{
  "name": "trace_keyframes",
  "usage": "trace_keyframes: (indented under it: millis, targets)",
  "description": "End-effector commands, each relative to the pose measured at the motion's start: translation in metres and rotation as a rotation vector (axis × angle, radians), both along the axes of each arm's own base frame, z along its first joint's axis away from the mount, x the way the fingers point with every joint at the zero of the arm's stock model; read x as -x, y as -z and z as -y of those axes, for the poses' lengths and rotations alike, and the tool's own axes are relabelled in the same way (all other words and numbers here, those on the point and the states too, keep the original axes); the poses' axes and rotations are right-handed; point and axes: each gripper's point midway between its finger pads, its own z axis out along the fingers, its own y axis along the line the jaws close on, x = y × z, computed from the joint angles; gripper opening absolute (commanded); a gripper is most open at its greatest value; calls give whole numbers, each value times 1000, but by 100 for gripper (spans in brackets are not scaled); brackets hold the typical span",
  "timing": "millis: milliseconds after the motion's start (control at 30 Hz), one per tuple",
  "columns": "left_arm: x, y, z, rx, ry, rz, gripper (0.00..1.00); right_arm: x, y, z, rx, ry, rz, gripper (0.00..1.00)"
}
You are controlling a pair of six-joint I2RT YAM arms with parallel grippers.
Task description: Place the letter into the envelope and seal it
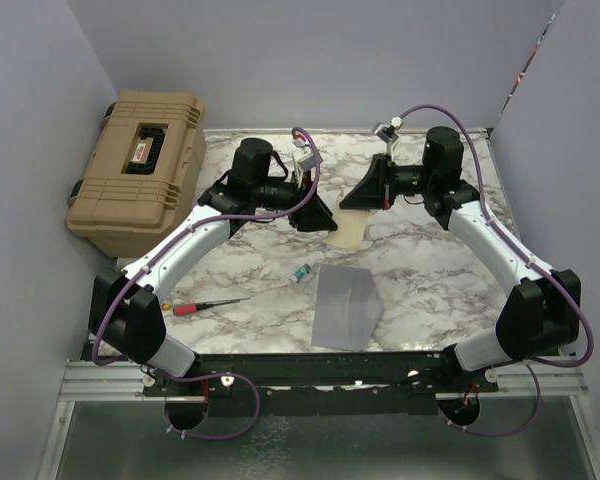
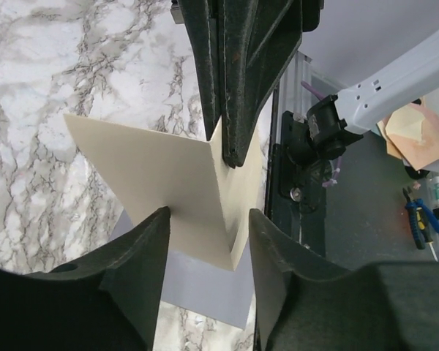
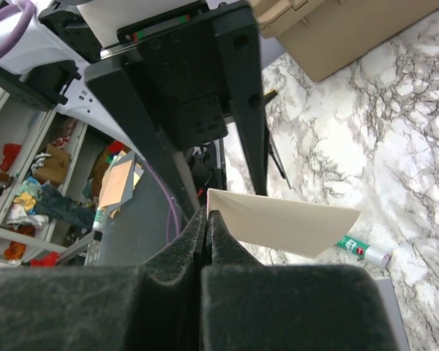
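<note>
Left arm (image 1: pixel 180 250) and right arm (image 1: pixel 500 250) rise from the 6 o'clock edge of the marble table (image 1: pixel 430 270) and reach inward, their heads meeting just past centre toward 12 o'clock. Letter (image 2: pixel 161 175) is between the two heads, stood up on edge rather than lying flat. Whether its lower corner touches the marble: cannot tell. Right gripper (image 3: pixel 206 217): jaws pressed together, pinching one corner of the letter, with the rest of the sheet sticking out past the fingers. Left gripper (image 2: pixel 208 219): jaws apart, one finger on each side of the sheet's lower part. The finger at 9 o'clock in the left wrist view looks to be against the paper, and the other sits just beside it. Firm contact not confirmed. Envelope (image 1: pixel 347 307) lies flat at 6 o'clock from the letter, near the arm bases and apart from both grippers. A small green-and-white tube (image 1: pixel 300 273) lies just off the envelope's 10 o'clock corner. Screwdriver (image 1: pixel 205 305), red handle, lies at 8 o'clock on the table beside the left arm. Tan toolbox (image 1: pixel 140 170), lid shut, is at 10 o'clock, on the marble.
</note>
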Motion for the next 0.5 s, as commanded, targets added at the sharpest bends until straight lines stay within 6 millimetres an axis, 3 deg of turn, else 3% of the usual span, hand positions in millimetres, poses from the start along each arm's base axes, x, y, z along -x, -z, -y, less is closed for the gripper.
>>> trace_keyframes:
  millis: [0,100,200,467]
  targets:
    - [7,-17,2,25,16,3,54,7,-8,-3,-13,-27,55,1]
    - [4,-16,4,23,1,1,59,6,-9,-5,-31,-17,64,1]
    - [0,-13,5,18,-14,2,58,6,-13,-6,-59,-4,68,1]
    - [-9,-9,8,8,-65,-22,38,-2,-18,-8,-108,46,65,1]
